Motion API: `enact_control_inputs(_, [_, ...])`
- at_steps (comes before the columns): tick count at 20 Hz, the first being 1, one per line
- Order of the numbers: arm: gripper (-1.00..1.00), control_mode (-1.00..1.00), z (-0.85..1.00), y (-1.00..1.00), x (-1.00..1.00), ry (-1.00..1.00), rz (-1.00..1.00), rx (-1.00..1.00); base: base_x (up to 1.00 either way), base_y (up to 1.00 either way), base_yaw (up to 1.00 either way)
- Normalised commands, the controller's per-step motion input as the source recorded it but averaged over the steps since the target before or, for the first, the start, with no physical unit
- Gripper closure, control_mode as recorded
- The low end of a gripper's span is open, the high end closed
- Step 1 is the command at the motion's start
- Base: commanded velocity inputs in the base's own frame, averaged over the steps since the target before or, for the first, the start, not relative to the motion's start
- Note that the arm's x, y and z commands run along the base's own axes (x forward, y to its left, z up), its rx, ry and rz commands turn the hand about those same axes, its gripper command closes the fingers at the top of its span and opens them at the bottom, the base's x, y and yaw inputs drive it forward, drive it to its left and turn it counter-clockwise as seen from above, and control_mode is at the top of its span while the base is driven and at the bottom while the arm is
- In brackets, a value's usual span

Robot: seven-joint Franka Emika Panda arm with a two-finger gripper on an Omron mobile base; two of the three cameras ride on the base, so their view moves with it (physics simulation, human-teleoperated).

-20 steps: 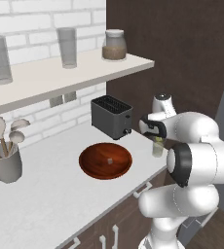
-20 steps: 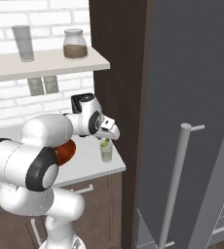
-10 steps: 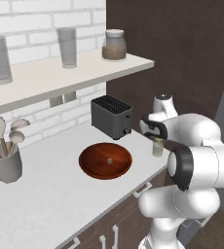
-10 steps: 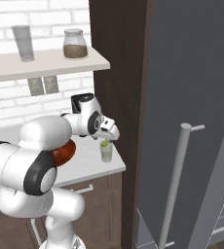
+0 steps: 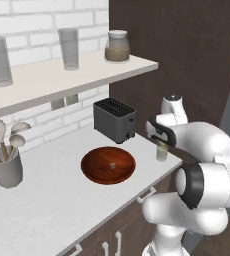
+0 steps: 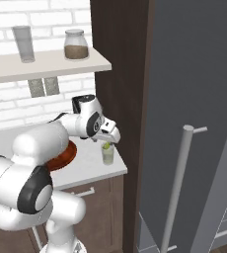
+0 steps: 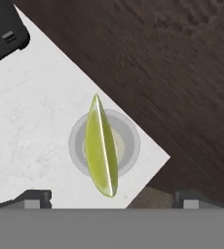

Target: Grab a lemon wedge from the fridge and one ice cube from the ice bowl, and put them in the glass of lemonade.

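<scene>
The glass of lemonade (image 6: 107, 156) stands at the counter's right corner, beside the dark cabinet. In the hand view the yellow-green lemon wedge (image 7: 102, 146) lies across the mouth of the glass (image 7: 129, 132), touching neither finger. From the right it pokes up at the rim as the lemon wedge (image 6: 106, 145). My gripper (image 6: 111, 139) hovers just above the glass, open, with nothing between its fingertips (image 7: 36, 197). The reddish-brown ice bowl (image 5: 108, 165) sits left of the glass (image 5: 162, 153), with one small ice cube (image 5: 113, 165) in it. The grey fridge (image 6: 199, 113) stands at the right.
A dark toaster (image 5: 115, 119) stands behind the bowl. A grey utensil cup (image 5: 6, 171) sits far left on the white counter (image 5: 52, 200). The shelf (image 5: 62, 75) above holds tall glasses and a jar. The dark brown cabinet (image 6: 120, 64) closes off the counter's right end.
The jaws have spread wide and let the lemon wedge go; it now rests at the glass mouth. The gripper has barely moved.
</scene>
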Motion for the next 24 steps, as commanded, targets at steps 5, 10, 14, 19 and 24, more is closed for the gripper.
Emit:
enact_control_inputs(5, [-1.00,-1.00,0.30,0.00,-0.56,-0.06,0.01,0.05,0.00,0.00,0.00])
enact_control_inputs(10, [-1.00,-1.00,0.50,0.04,-0.78,0.00,0.09,0.04,0.00,0.00,0.00])
enact_control_inputs(14, [-1.00,-1.00,0.62,0.29,-0.60,-0.04,0.06,0.04,0.00,0.00,0.00])
enact_control_inputs(19, [-1.00,-1.00,0.70,0.41,-0.51,-0.06,0.05,0.05,0.00,0.00,0.00])
enact_control_inputs(24, [-1.00,-1.00,0.70,0.33,-0.61,-0.01,0.10,0.04,0.00,0.00,0.00])
